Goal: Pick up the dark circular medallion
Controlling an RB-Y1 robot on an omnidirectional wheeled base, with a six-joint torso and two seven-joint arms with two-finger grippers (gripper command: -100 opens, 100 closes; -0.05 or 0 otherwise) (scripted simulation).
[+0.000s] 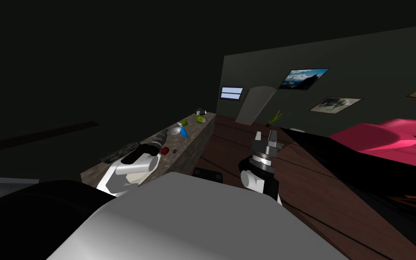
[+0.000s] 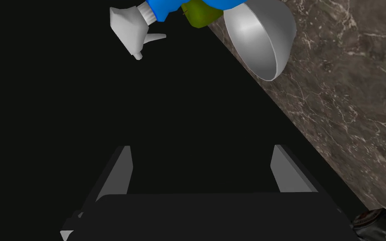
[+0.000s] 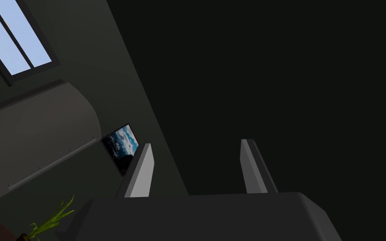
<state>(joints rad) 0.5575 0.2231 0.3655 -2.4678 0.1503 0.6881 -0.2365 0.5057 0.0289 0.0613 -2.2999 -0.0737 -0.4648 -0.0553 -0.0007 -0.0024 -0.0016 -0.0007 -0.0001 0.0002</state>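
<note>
My left gripper (image 2: 201, 147) hovers at the outer edge of the marble counter (image 1: 185, 142), left of centre in the head view. Its two fingers (image 2: 119, 171) stand wide apart with nothing between them. The dark circular medallion (image 1: 165, 150) lies flat on the counter just right of that hand (it reads as a dark brown disc from the head camera). In the left wrist view a sliver of it shows beside the gripper's body, outside the finger on the counter's side, and it touches neither finger.

Further along the counter, ahead of the fingers, sits a grey bowl (image 2: 259, 37). Next to it lies a blue spray bottle (image 2: 146, 21), its white trigger head poking past the counter's edge, with something green just behind.

My right gripper (image 1: 265, 134) is raised at the centre of the head view, above the dark wooden floor (image 1: 320, 198) and well apart from the counter. Its fingers are spread and empty.
</note>
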